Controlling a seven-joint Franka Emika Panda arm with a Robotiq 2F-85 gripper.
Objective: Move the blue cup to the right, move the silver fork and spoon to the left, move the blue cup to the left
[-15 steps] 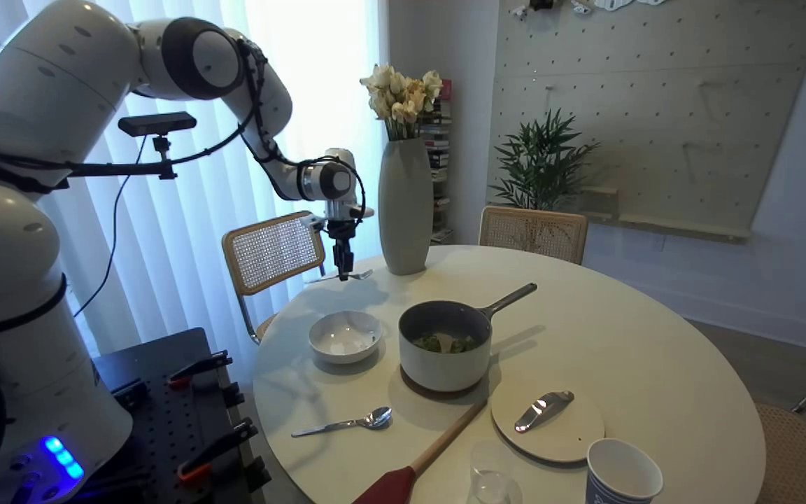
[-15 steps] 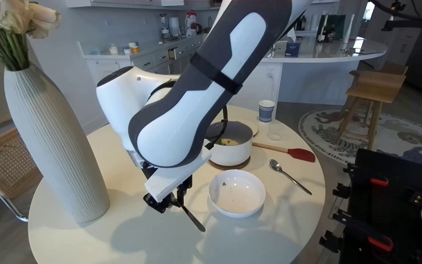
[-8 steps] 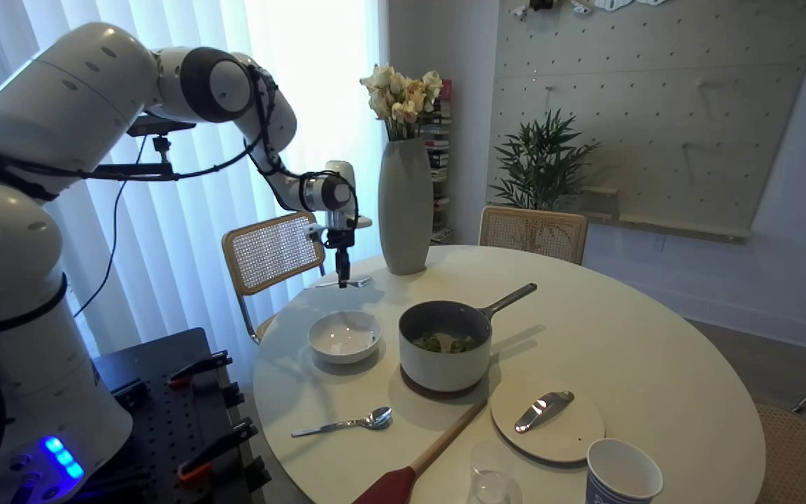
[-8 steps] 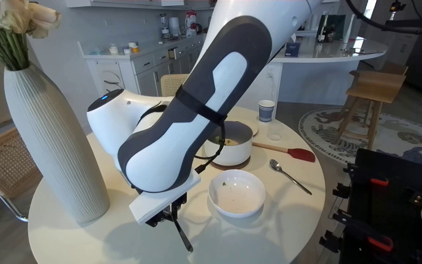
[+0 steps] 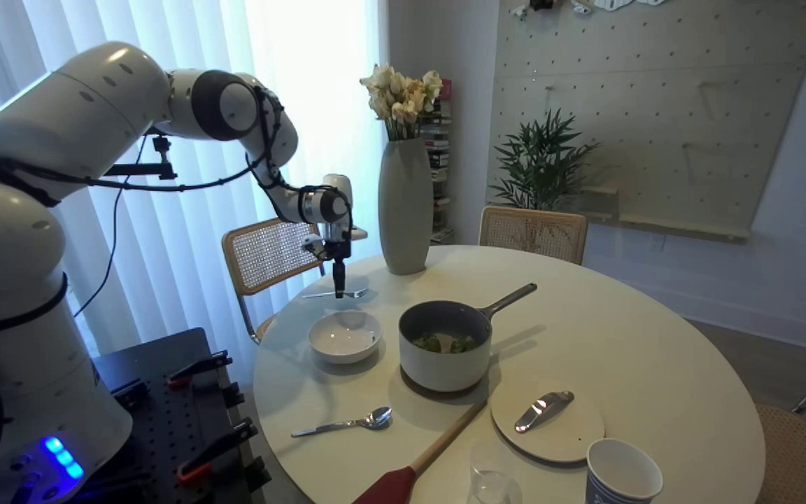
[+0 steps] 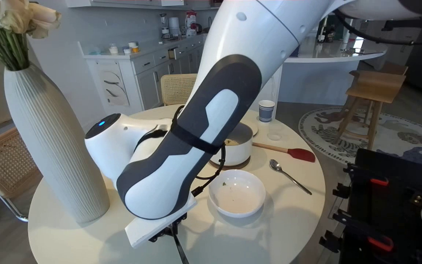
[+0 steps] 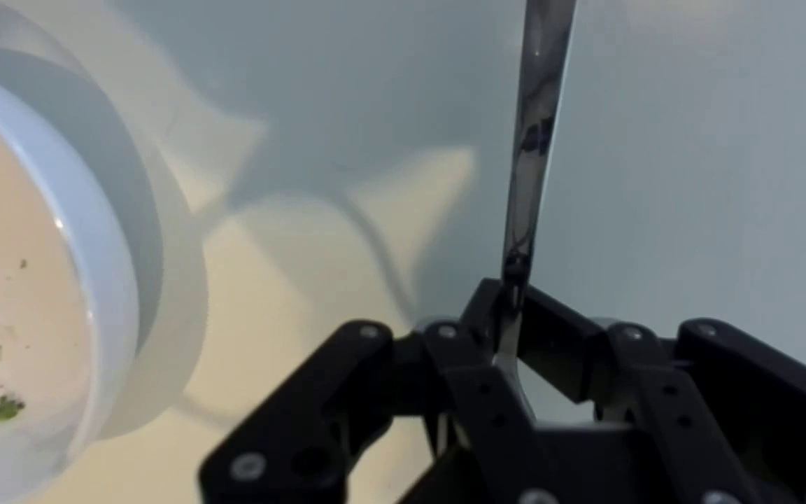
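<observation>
Robot gripper (image 7: 511, 301) and silver fork (image 7: 532, 161) sink lower than moments earlier, fingers (image 7: 560, 343) pinching the fork near a white bowl (image 7: 110, 266) on the round table (image 5: 627, 329).

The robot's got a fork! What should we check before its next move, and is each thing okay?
1. Fingers shut on the fork: ok, the wrist view shows the handle between them.
2. Fork apart from the bowl: ok, bare table shows between them in the wrist view.
3. Arm apart from the vase: ok, an exterior view shows a gap.
4. Cup standing upright: ok, in both exterior views.
5. Whole fork in sight up close: not ok, the wrist view cuts off one end.
6. How near the fork is to the table: close, but cannot tell exactly how close, no view shows it clearly.
</observation>
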